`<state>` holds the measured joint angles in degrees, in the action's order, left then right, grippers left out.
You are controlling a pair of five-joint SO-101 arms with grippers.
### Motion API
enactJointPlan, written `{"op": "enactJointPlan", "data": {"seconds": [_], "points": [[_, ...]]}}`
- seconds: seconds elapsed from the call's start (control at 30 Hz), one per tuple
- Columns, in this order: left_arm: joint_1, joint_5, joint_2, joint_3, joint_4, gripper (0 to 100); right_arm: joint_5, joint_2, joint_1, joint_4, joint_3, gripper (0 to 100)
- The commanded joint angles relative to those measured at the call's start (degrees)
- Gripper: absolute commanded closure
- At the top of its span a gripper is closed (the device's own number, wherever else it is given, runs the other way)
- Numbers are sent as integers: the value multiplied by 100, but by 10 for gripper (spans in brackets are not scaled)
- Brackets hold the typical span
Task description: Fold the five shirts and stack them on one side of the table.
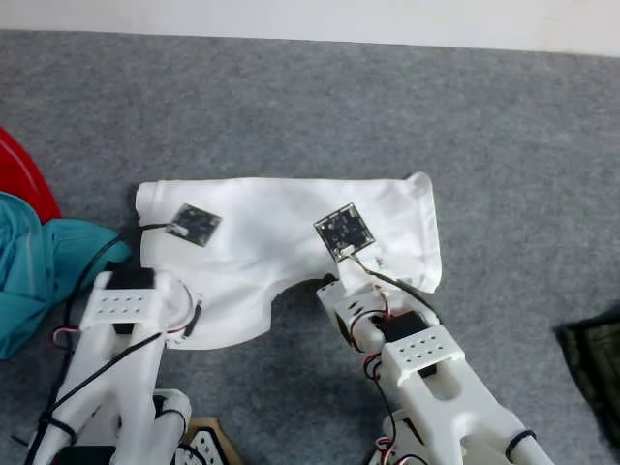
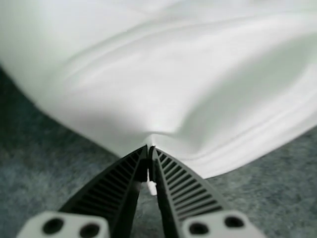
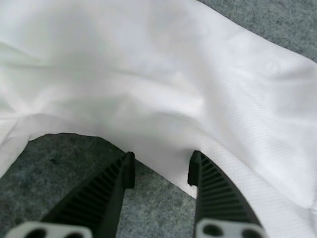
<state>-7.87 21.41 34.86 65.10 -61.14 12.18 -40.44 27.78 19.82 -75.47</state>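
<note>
Clearly the task is near its beginning. The white shirt (image 1: 291, 232) lies in the middle of the high view on the grey table (image 1: 291, 87). It is spread out in an uneven shape, with one curved edge at the lower side, and I judge that it is not folded into a neat packet yet.

In the left wrist view, the left gripper (image 2: 149, 148) has its fingers pressed together, and they pinch the edge of the white shirt, so the cloth rises in a small peak at the tips. In the right wrist view, the right gripper (image 3: 161, 161) has its fingers spread, and the border of the same shirt lies between them without being pinched.

At the left edge of the high view a teal shirt (image 1: 39, 262) lies crumpled, and a red one (image 1: 19, 174) is just above it, cut by the frame. At the right edge, lower part, there is a dark shirt (image 1: 591, 358), well apart from the white one. That makes four garments, and I cannot tell where a fifth one is.

I see no tidy stack on either side. By my judgement, the white shirt is the one in hand, and the others are left to fold and stack.
</note>
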Motion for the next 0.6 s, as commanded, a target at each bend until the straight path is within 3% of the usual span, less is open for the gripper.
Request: {"op": "enactJointPlan", "data": {"seconds": [0.0,0.17,0.43,0.57], "points": [[470,-413,22,-180,70,995,70,-92,-31,-110,40,818],[479,-1231,22,-470,70,995,70,-92,-40,-110,40,818],[382,-1389,22,-716,70,994,70,-92,-48,-110,40,818],[-189,-2804,22,-1033,237,994,53,-92,-48,-110,40,818]]}}
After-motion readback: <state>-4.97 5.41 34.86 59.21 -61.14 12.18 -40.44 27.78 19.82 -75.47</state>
